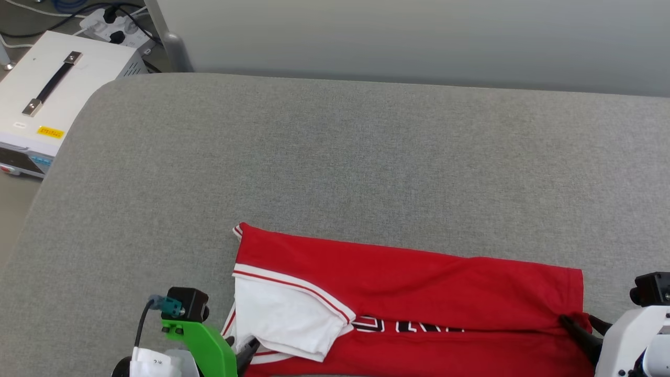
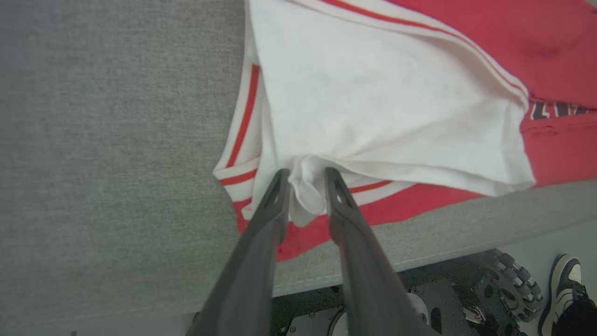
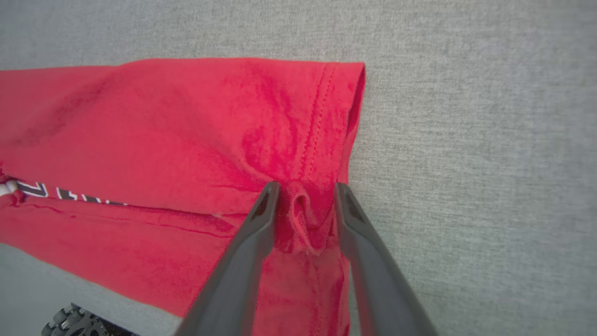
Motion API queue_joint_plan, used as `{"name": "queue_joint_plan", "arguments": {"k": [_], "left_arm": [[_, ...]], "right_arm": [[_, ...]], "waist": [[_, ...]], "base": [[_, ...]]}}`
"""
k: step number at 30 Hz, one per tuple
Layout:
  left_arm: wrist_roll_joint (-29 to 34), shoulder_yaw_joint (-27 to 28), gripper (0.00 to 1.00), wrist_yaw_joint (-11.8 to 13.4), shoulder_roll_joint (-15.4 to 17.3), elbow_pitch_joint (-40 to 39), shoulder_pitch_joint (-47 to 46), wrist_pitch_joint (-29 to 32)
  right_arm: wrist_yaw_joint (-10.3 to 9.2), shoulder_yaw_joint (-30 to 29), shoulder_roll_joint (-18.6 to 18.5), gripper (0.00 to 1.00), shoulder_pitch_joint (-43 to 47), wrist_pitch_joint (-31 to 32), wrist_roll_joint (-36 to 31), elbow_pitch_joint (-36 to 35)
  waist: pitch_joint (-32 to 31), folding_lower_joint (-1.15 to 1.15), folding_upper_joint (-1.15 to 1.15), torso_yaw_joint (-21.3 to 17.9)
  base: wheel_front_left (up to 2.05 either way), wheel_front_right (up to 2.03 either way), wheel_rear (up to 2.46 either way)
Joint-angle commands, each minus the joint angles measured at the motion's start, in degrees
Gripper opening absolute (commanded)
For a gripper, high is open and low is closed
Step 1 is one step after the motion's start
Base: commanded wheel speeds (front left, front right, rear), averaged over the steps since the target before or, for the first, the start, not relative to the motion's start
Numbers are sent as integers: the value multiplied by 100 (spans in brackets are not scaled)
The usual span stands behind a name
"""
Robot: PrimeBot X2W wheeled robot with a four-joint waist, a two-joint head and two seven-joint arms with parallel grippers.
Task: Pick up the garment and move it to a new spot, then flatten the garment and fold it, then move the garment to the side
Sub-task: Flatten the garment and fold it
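Observation:
The garment (image 1: 408,283) lies folded lengthwise along the near edge of the grey padded surface (image 1: 335,157), with a red band on top, a white sleeve at its left and part of the black lettering showing. My left gripper (image 2: 305,173) stands at the sleeve end (image 2: 373,93), jaws parted, with a loose bunch of white cloth between the fingers. My right gripper (image 3: 305,186) is at the hem end (image 3: 163,130), jaws parted wider around a small upright fold of red cloth. Both grippers sit low in the head view, the left gripper (image 1: 246,351) and the right gripper (image 1: 583,327).
Beyond the garment the grey surface runs far back and to both sides. A white box with a black handle (image 1: 47,89) and a power strip (image 1: 112,23) sit off its left edge. Below its near edge are the robot's wheeled base (image 2: 513,280) and a person's shoe (image 2: 566,284).

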Motion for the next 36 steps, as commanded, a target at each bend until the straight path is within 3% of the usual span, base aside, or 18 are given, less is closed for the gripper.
{"name": "queue_joint_plan", "arguments": {"k": [1,6,10,20,25,32,36], "left_arm": [[112,36,100,-27,-58,29,-114,-161],[119,300,100,18,-135,-120,-121,-667],[298,528,100,151,-154,-357,-177,-1169],[1086,785,100,154,-336,-634,-316,-2807],[1213,1010,100,-92,-530,-358,-265,-3532],[1706,1538,100,-437,-788,119,-59,-3652],[1998,1947,100,-792,-1105,354,85,-3654]], "right_arm": [[-3,13,-96,100,76,-44,73,11],[-3,-67,-190,100,103,323,173,-243],[-3,-313,-49,100,124,683,165,-553],[-3,-1431,1124,100,13,1603,-522,-1009],[-3,-2022,1704,100,-148,1709,-878,-793],[-3,-2633,1977,100,-394,1634,-1082,-247],[-3,-2786,2021,100,-425,1738,-1061,158]], "waist": [[-119,0,0,-2],[-306,0,0,-14],[-357,0,0,-15],[-243,0,0,53],[-143,0,0,112],[3,0,0,210],[82,0,0,281]], "base": [[0,0,0],[0,0,0],[0,0,0],[0,0,0],[0,0,0],[0,0,0],[0,0,0]]}}
